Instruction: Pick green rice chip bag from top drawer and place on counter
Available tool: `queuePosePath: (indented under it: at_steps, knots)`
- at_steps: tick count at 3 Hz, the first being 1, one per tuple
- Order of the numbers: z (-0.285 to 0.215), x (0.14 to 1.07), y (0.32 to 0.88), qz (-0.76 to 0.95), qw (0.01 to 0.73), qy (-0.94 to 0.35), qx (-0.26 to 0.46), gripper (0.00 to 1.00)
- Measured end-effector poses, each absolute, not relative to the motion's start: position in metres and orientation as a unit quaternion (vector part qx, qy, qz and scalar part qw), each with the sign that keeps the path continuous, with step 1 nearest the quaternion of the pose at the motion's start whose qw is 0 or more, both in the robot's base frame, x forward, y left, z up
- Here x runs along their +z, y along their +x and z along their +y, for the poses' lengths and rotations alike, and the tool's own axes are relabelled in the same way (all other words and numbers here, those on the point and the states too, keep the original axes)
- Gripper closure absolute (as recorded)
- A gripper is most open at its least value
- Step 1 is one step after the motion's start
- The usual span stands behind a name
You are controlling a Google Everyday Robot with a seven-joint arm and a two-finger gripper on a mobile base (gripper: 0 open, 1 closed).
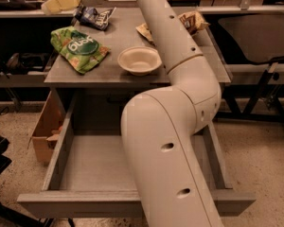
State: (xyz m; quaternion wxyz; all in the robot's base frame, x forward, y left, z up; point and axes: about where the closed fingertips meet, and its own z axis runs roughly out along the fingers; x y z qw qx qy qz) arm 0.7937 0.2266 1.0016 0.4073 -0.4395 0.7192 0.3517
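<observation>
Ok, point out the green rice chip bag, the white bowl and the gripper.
green rice chip bag (pixel 82 47): camera view, on its dark green oval.
white bowl (pixel 139 60): camera view, bare inside.
gripper (pixel 54 3): camera view, its tip, over the counter (pixel 118 34) at back left.

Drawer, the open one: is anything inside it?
Only bare grey floor shows in the drawer. The arm covers its right part, which stays unseen. The green bag lies on the counter; the gripper hovers by its far left corner.

The arm (pixel 170 141) is a chain of smooth, rounded cream-white shells with thin seams at the joints and small dark oval holes. The pale yellow gripper (pixel 57 2) caps its far end at top left, with a dotted grille just behind it.
</observation>
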Motion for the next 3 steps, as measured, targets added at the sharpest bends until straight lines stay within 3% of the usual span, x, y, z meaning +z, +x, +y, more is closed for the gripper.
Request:
queuePosePath:
  at_steps: [1, 3]
  knots:
    - [0.188, 1.027, 0.783, 0.725, 0.421, -0.427, 0.34, 0.0]
    - [0.097, 1.117, 0.731, 0.688, 0.533, -0.365, 0.332, 0.0]
